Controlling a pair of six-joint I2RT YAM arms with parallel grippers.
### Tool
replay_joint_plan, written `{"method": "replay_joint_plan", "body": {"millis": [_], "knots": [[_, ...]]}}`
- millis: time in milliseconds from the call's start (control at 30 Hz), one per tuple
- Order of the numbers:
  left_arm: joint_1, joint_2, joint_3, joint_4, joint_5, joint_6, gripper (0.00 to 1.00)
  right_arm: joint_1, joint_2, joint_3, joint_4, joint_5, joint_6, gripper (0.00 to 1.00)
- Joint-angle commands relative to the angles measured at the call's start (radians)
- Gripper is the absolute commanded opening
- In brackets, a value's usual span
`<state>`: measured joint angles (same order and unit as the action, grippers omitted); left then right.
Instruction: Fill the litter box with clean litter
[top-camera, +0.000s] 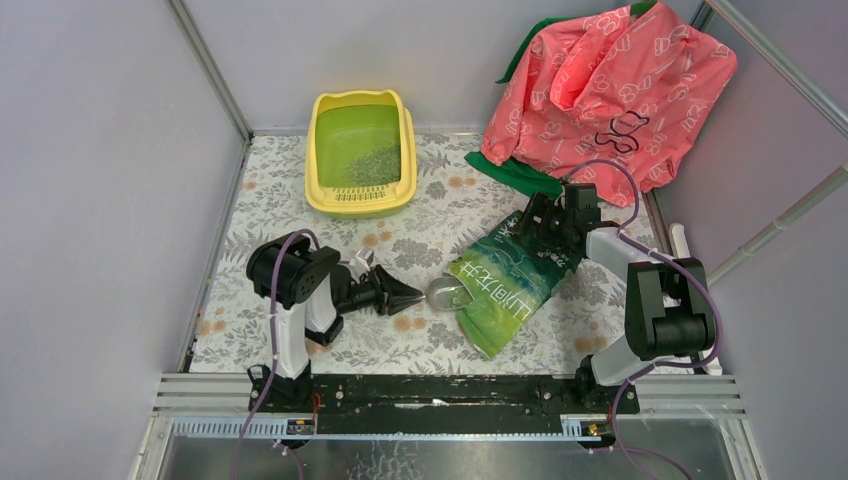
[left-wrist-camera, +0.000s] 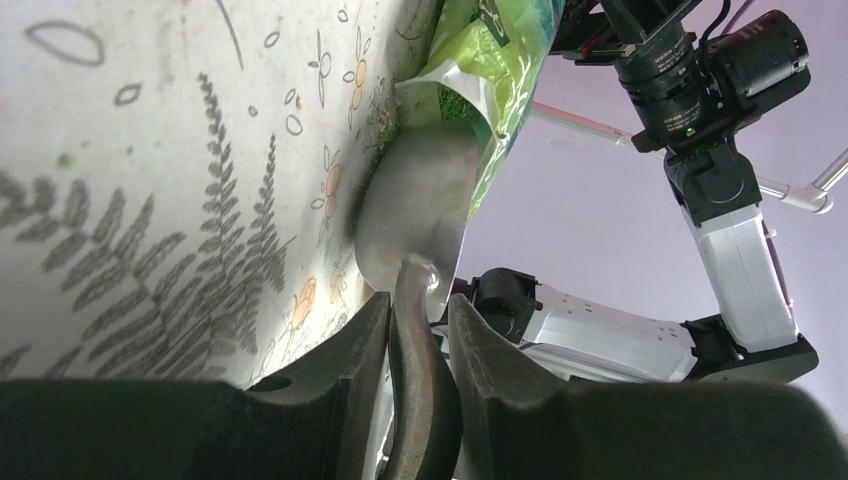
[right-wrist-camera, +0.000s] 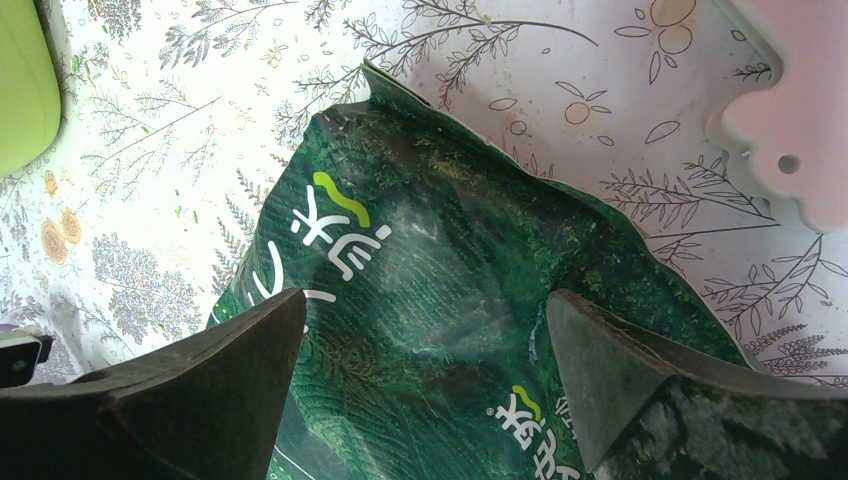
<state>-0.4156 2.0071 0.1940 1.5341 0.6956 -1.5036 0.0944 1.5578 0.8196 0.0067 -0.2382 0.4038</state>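
Cloth (top-camera: 260, 200) printed with grey ferns and orange flowers covers the table. At the far right slumps a crumpled pink bag (top-camera: 610, 90), soft and patterned with pale rings. In front of it a glossy green pouch (top-camera: 505, 285) with white lettering lies flat and slantwise, its torn mouth toward the near left. The litter box (top-camera: 318, 190), a smooth yellow plastic tray with rounded corners and a slotted near lip, sits at the far left-centre, well apart from the pouch.

The right gripper (right-wrist-camera: 425, 300) hangs over the pouch's far end, its dark wedge-shaped fingers spread wide with nothing between them. The left gripper (left-wrist-camera: 418, 300) lies low near the cloth, clamped on the thin handle of a dull metal scoop (left-wrist-camera: 415, 215), whose rounded bowl rests at the pouch's mouth. Grainy green-grey clean litter (top-camera: 372, 165) spreads thinly over the near part of the tray's green floor.
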Motion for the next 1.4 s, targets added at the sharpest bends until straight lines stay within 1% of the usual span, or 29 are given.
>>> {"method": "replay_joint_plan", "body": {"millis": [0,200,333,467,600,800,1067,1233,1367], "knots": [[0.022,-0.024,-0.040,0.080,0.051,0.040,0.00,0.025,0.031,-0.032,-0.058,-0.047,0.012,0.98],[0.035,-0.019,-0.064,0.081,0.051,0.043,0.00,0.025,0.032,-0.034,-0.057,-0.045,0.010,0.98],[0.037,-0.023,-0.062,0.081,0.024,0.028,0.00,0.027,0.033,-0.034,-0.056,-0.047,0.011,0.98],[0.049,-0.051,-0.068,0.081,0.041,0.012,0.00,0.027,0.029,-0.031,-0.066,-0.039,0.005,0.98],[0.100,-0.051,-0.114,0.081,0.071,0.026,0.00,0.027,0.023,-0.026,-0.076,-0.034,0.000,0.98],[0.190,0.005,-0.169,0.083,0.128,0.073,0.00,0.027,0.014,-0.019,-0.086,-0.029,-0.001,0.98],[0.388,-0.063,-0.244,0.081,0.266,0.087,0.00,0.028,0.021,-0.007,-0.087,-0.031,0.002,0.98],[0.402,-0.127,-0.256,0.081,0.258,0.050,0.00,0.030,0.024,0.000,-0.085,-0.033,0.004,0.98],[0.402,-0.224,-0.251,0.080,0.246,-0.027,0.00,0.030,0.032,0.010,-0.089,-0.033,0.002,0.98]]}}
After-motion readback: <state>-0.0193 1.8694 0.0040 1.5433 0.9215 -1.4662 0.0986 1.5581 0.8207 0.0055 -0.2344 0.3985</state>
